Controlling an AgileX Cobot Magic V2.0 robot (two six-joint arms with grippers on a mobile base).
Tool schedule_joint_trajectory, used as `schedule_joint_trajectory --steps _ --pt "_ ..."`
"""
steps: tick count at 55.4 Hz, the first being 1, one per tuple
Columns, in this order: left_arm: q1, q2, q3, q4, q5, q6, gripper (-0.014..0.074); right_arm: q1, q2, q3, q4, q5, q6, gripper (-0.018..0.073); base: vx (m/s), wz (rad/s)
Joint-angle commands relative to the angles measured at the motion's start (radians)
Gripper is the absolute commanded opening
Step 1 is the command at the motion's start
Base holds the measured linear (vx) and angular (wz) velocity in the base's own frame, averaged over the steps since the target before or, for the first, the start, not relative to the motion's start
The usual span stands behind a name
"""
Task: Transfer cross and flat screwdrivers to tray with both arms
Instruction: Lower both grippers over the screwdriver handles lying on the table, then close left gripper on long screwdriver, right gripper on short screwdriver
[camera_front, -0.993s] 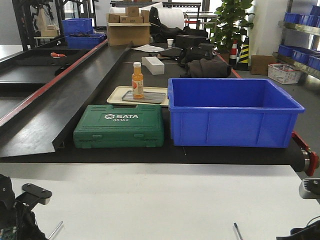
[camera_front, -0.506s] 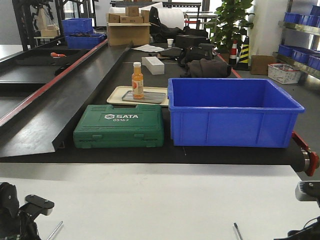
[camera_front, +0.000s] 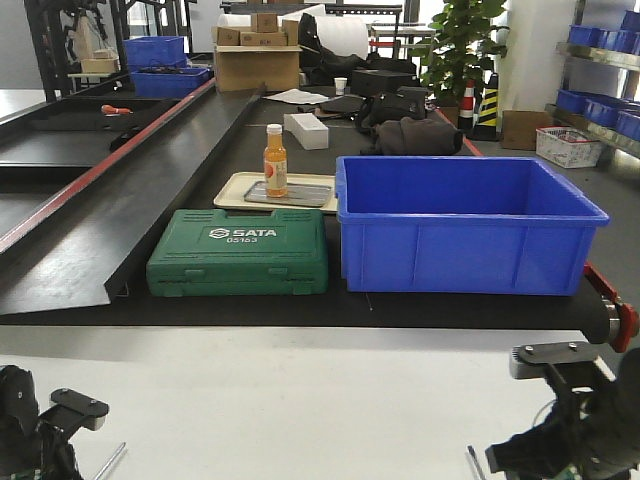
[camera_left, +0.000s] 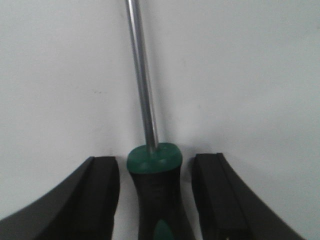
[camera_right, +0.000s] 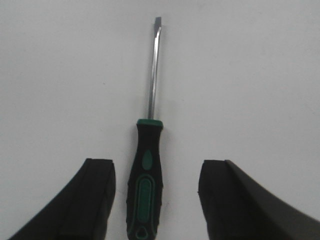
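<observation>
- Flat screwdriver (camera_right: 146, 175): flat on white table (camera_right: 250, 75), blade at 12 o'clock. Right gripper (camera_right: 156, 167) spread wide, straddling the handle without contact.
- Second screwdriver (camera_left: 155, 200): tip cropped. Left gripper (camera_left: 155, 161) unclenched, narrow gaps beside the handle.
- Front view only: grey tray (camera_front: 300, 195), far off at 12 o'clock.

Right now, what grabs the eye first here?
The big blue crate sits on the black belt, a green SATA case to its left. Nearer, on the white table, the open left gripper straddles one screwdriver and the open right gripper frames the flat screwdriver.
</observation>
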Motion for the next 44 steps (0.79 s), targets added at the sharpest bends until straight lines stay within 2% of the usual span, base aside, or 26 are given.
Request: schedule_joint_trajectory --steps 1,18,44 --pt "0.001 -0.053 -0.023 -0.014 -0.012 -0.012 0.0454 0.020 0.063 -0.093 -0.007 0.011 -0.010 0.0462 0.00 0.00" --pt "0.001 -0.053 -0.023 -0.014 -0.016 -0.016 0.0454 0.019 0.274 -0.226 -0.007 0.088 0.000 0.0462 0.00 0.00" --pt "0.001 -0.053 -0.023 -0.014 -0.020 -0.018 0.0454 0.020 0.389 -0.229 -0.007 0.112 0.006 0.0454 0.00 0.00"
